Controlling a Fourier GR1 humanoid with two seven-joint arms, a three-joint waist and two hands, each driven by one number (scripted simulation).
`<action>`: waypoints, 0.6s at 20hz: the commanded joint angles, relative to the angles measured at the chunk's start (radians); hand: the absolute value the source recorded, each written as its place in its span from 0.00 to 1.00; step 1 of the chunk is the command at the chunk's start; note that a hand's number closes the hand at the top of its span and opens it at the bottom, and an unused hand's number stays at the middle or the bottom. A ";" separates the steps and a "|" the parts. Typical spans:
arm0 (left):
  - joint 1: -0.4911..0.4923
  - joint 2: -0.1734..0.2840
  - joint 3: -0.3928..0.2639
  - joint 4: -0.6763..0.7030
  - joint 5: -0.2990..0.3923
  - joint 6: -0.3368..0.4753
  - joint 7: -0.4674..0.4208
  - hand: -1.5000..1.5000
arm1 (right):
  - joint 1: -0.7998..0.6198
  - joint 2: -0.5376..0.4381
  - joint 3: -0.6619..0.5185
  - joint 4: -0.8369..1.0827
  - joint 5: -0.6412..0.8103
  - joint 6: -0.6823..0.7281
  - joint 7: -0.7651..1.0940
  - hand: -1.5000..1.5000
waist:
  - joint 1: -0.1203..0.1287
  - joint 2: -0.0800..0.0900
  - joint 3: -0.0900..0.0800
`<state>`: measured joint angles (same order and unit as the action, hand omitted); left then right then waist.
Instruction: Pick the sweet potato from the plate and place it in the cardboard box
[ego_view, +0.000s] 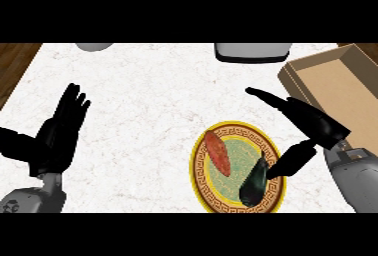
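The orange-red sweet potato (217, 153) lies on the yellow-rimmed round plate (209, 200), ungrasped. The black right hand (314, 125) is held open, empty; the neighbouring dark aubergine (255, 181) could be taken instead.

White marbled table (148, 90) with faint grey veins, plate (238, 129) with yellow rim, dark key-pattern band, pale green centre, orange-red sweet potato (218, 152), dark green vegetable (255, 182), tan cardboard box (332, 80), black hands

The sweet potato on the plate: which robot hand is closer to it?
The right robot hand, open just right of the plate, above its upper right rim. The left robot hand rests open far left of the sweet potato.
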<state>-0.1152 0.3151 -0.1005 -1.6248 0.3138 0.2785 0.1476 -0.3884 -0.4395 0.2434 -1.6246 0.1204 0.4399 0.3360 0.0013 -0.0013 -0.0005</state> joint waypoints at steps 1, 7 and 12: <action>-0.019 -0.004 0.041 -0.013 -0.003 -0.024 0.038 0.50 | 0.016 0.042 0.009 0.020 0.086 0.012 0.019 0.00 | 0.001 0.001 0.000; -0.037 -0.043 0.057 0.020 -0.046 -0.049 0.017 0.50 | -0.007 0.179 0.039 0.057 0.149 0.002 0.089 0.00 | 0.001 0.001 0.000; -0.042 -0.075 0.046 -0.029 -0.098 -0.013 0.091 0.50 | 0.076 0.164 0.009 0.067 0.205 0.016 -0.001 0.00 | -0.001 0.001 0.001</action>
<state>-0.1092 0.2653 -0.0521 -1.6504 0.2568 0.2352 0.1848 -0.3524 -0.2780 0.2681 -1.5871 0.2788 0.4507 0.3951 0.0023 -0.0004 -0.0002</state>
